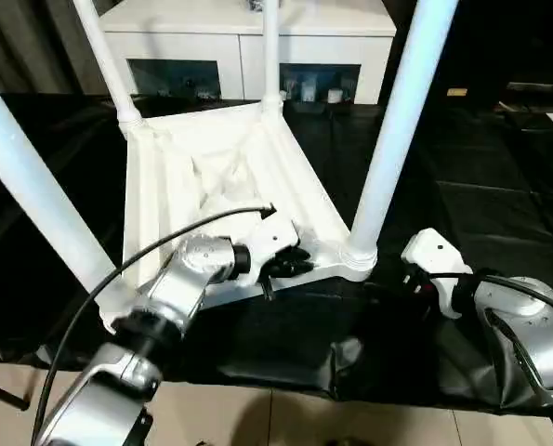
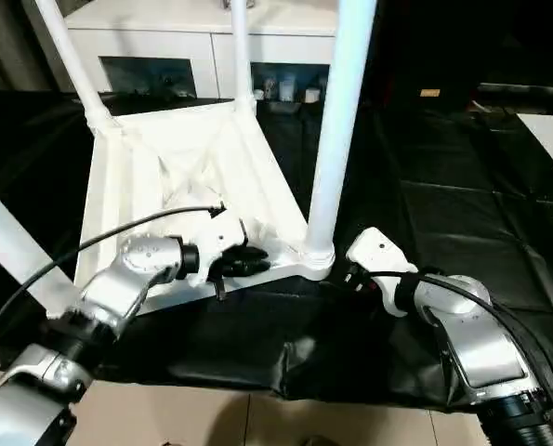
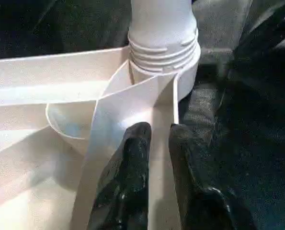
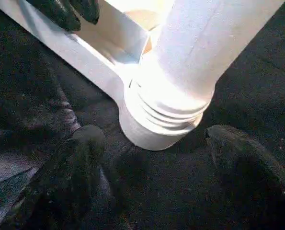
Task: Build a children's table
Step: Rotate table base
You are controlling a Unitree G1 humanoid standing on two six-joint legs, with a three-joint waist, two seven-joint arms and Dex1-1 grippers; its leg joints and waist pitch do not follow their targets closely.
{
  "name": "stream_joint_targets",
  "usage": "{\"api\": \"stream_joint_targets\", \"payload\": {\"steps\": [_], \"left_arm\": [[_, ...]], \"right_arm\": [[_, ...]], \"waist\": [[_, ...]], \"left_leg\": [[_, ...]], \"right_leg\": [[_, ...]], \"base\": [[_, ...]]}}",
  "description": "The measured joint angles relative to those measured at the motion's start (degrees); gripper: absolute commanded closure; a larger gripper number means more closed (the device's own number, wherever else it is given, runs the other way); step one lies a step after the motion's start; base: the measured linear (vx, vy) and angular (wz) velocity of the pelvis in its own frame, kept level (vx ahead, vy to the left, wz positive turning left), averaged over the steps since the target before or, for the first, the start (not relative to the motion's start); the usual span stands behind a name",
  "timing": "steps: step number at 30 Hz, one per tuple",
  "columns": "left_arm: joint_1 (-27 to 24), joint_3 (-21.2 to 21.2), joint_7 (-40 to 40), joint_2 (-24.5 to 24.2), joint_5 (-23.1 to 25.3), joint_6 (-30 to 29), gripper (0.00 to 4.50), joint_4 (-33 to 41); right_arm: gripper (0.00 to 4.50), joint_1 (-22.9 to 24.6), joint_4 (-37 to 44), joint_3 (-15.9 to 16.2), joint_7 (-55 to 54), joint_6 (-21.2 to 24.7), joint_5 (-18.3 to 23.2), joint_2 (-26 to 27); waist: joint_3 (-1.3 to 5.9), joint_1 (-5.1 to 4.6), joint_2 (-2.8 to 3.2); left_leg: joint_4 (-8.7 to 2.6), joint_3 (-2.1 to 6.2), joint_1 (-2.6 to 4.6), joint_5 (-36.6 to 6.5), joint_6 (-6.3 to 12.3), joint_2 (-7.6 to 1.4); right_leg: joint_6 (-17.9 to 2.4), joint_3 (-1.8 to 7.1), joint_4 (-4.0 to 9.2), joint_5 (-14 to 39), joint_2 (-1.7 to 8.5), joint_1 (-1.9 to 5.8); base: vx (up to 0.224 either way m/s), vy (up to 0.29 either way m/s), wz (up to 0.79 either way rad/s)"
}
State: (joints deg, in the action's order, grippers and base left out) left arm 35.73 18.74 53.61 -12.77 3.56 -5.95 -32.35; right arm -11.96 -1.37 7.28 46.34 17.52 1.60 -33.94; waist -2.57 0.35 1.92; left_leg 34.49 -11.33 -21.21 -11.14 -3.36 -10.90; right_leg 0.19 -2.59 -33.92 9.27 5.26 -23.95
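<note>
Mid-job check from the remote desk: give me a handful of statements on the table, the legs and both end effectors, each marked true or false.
1. The tabletop lies underside up on the black sheet. True.
2. All four corner sockets hold legs. True.
3. The right end effector is clamped shut on the near right leg. False: its fingers stand open on either side of that leg's socket, apart from it.
4. The left end effector is at the tabletop's far edge. False: it is at the near edge, beside the near right socket.
5. A white cabinet stands behind the tabletop. True.
</note>
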Motion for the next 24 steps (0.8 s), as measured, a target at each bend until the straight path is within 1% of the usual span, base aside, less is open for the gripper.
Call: {"api": "stream_joint_targets", "payload": {"steps": [2,6,17,23,24], "left_arm": [[1.31,0.28,0.44,0.24,0.27,-0.25,3.62,-1.36],[2.32,0.26,0.91,0.61,0.46,-0.55,3.62,-2.78],[2.57,0.69,3.42,2.53,-0.63,-2.83,3.62,-5.52],[3.35,1.71,2.54,2.62,0.88,-1.14,3.62,-7.04],[3.38,1.71,2.41,2.65,0.95,-1.03,3.78,-7.21]], "right_arm": [[0.67,-0.02,0.0,0.0,0.0,0.02,-0.01,0.01],[0.67,-0.02,0.0,-0.02,0.01,0.03,0.04,0.02],[0.67,-0.01,0.0,-0.07,-0.17,0.19,0.11,0.01],[0.67,0.0,0.0,-0.08,-0.19,0.54,0.11,-0.04],[0.67,0.0,0.0,-0.08,-0.2,0.54,0.11,-0.04]], "waist": [[0.01,0.05,0.0],[0.01,0.07,0.02],[0.02,0.19,0.04],[0.04,0.19,0.06],[0.04,0.19,0.06]], "left_leg": [[0.0,0.02,0.0,0.0,0.0,-0.01],[0.0,0.02,0.04,0.0,0.0,0.0],[0.01,0.02,0.02,0.01,0.0,-0.01],[0.01,0.02,0.03,0.01,0.01,-0.01],[0.01,0.02,0.04,0.01,0.01,-0.01]], "right_leg": [[0.01,-0.02,-0.01,0.01,0.0,0.01],[0.01,-0.01,-0.02,0.01,0.0,0.06],[0.01,-0.01,-0.02,0.01,0.01,0.09],[0.01,-0.01,-0.01,0.01,0.01,0.12],[0.01,-0.01,-0.01,0.01,0.01,0.14]], "base": [[0.0,0.0,0.0],[0.0,0.0,0.0],[0.0,0.0,0.0],[0.0,0.0,0.0],[0.0,0.0,0.0]]}}
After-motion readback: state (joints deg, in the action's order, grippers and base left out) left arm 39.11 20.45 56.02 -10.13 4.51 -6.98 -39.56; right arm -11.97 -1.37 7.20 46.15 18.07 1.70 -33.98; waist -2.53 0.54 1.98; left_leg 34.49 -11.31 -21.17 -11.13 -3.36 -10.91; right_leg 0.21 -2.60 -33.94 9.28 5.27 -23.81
